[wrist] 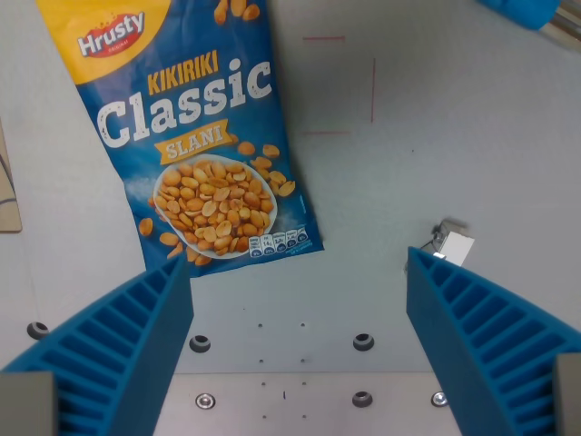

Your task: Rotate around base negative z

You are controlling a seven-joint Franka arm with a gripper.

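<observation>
My claw, fingers spread wide and holding nothing, hangs over the counter beside the flat peanut bag, free to swivel about the base

peanut bag lying flat upper left, bare table right

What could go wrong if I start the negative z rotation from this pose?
The gripper hangs open above the table, holding nothing. If it sits low, a sweeping finger might catch the peanut bag's lower corner. The other finger could clip the small white piece beside it.
</observation>
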